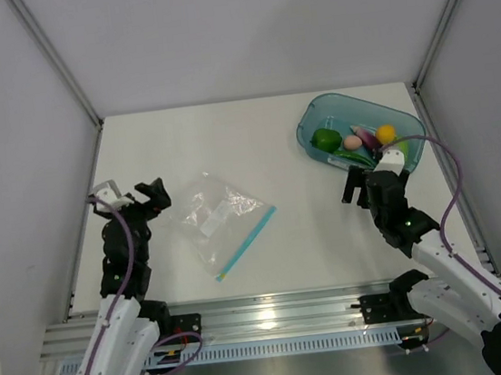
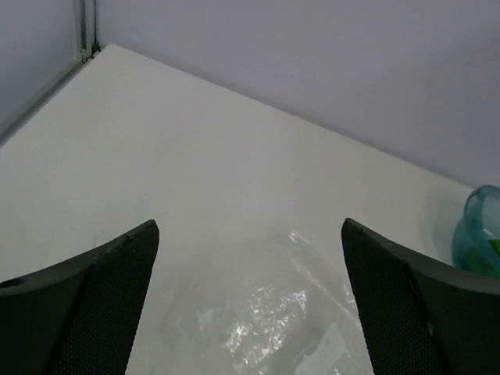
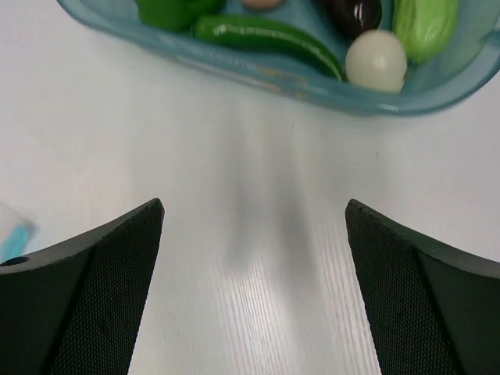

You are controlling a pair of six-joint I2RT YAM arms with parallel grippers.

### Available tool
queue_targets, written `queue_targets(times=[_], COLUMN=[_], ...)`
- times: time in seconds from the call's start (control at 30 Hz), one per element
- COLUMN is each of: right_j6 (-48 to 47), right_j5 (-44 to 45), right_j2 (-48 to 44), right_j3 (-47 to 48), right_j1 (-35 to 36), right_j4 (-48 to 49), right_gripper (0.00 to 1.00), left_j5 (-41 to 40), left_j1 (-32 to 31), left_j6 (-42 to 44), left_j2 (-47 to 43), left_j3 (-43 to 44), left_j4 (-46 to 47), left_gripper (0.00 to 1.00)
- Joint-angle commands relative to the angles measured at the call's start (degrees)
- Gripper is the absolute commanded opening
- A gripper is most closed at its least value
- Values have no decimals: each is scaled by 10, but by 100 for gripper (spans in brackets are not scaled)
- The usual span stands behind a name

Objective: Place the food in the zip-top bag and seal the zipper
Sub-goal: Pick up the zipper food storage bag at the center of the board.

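Both pairs of fingers are spread wide and hold nothing. The left fingers (image 2: 86, 312) hang by the left edge of the zip-top bag (image 1: 218, 217), which lies flat on the desk (image 1: 227, 145) with its zipper (image 1: 246, 241) running slantwise along the far side from this arm, toward the right one. The right fingers (image 3: 86, 305) point at the teal tub (image 1: 331, 98) just ahead of them, where all the food (image 1: 355, 141) lies. I judge the right arm the nearer one for a first pick, and the long green vegetable (image 3: 266, 35) lies crosswise to its fingers.
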Motion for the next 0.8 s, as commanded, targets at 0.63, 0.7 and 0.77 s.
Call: queue_targets(times=[0.63, 0.7, 0.77], right_j6=[71, 86, 90], right_j5=[-392, -386, -390], right_j2=[420, 460, 485], right_j3=[270, 294, 308], right_j1=[88, 101, 107], right_j4=[52, 63, 72], right_gripper=[99, 100, 99], left_j5=[274, 278, 283], left_j1=[0, 2, 3], left_j6=[-294, -296, -290], left_j2=[-136, -139, -142], left_j3=[61, 63, 64], left_j4=[-390, -396, -402], left_gripper=[99, 100, 99])
